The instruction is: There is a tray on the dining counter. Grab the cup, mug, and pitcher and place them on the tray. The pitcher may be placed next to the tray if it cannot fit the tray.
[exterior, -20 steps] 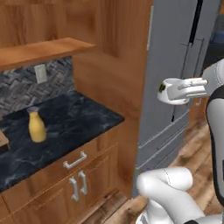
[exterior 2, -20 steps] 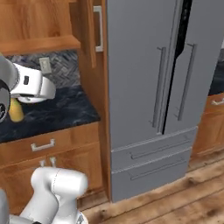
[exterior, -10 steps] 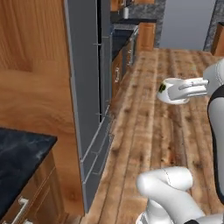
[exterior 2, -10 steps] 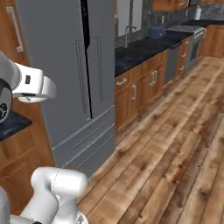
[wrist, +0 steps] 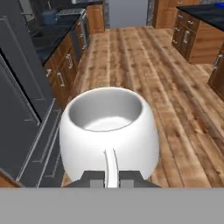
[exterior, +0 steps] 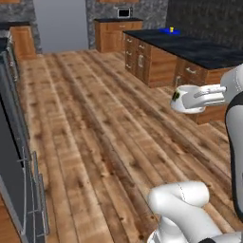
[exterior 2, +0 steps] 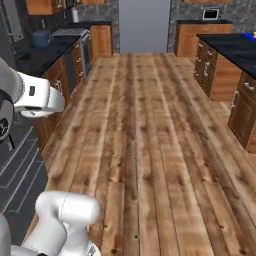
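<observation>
Claw (wrist: 112, 178) level, pinching mug (wrist: 109, 129) handle

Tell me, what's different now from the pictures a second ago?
The robot's base has turned: the views swung from the fridge and tiled counter to the open wooden floor, with the long black dining counter and bright blue tray ahead. Nothing was let go: the gripper stays shut on the squat white mug by its handle.
</observation>
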Robot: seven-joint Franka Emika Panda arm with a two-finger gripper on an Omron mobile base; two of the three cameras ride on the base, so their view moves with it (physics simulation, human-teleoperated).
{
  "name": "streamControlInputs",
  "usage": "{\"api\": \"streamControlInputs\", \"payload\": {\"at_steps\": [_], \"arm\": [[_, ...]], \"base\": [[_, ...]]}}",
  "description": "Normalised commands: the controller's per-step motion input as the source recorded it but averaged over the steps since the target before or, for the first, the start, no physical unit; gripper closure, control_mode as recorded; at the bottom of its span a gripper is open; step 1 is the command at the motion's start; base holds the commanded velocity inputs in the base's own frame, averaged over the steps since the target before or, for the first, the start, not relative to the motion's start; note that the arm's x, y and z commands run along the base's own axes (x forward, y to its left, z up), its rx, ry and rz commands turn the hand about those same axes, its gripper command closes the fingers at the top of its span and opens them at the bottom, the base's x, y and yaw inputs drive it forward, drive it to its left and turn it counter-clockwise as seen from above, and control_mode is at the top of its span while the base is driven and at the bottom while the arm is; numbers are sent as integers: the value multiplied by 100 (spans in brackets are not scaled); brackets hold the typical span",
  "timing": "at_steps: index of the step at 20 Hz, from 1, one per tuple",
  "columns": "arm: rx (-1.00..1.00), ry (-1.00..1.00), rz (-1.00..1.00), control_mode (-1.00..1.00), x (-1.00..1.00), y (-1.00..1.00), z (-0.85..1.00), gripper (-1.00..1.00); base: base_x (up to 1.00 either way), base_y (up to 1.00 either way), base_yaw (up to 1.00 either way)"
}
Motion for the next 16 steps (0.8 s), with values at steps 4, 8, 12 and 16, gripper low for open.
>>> {"api": "streamControlInputs", "payload": {"at_steps": [4,8,12,16], "arm": [[0,0,0,100,0,0,0,100],[0,0,0,100,0,0,0,100],[0,0,0,100,0,0,0,100],[0,0,0,100,0,0,0,100]], "base": [[0,-9,-93],[0,-11,-91],[49,-2,-71],[88,0,-54]]}}
